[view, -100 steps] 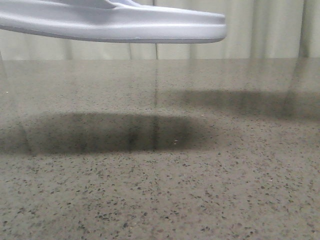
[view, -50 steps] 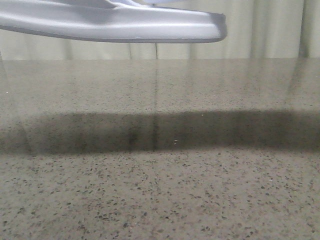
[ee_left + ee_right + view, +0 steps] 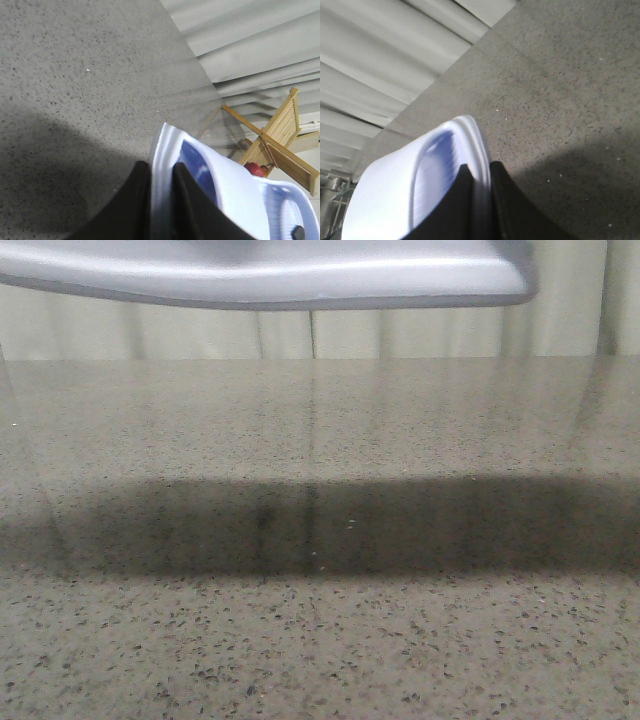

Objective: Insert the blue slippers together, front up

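Both pale blue-white slippers are held in the air above the speckled table (image 3: 320, 420). In the front view only a long sole (image 3: 260, 275) shows along the top edge, and no gripper is in sight. In the left wrist view my left gripper (image 3: 161, 170) is shut on the sole edge of one slipper (image 3: 225, 185), one finger inside the strap. The ribbed footbed of the other slipper (image 3: 292, 205) shows just beyond it. In the right wrist view my right gripper (image 3: 479, 169) is shut on the sole edge of a slipper (image 3: 395, 190).
Pale curtains (image 3: 400, 330) hang behind the table's far edge. A wooden slatted frame (image 3: 282, 130) and a small red object (image 3: 256, 169) stand off the table past its edge. A broad shadow (image 3: 330, 525) lies across the table under the slippers.
In the front view the sole's right end has moved right and slightly up. The two separate shadows on the table have merged into one wide band closer to the camera.
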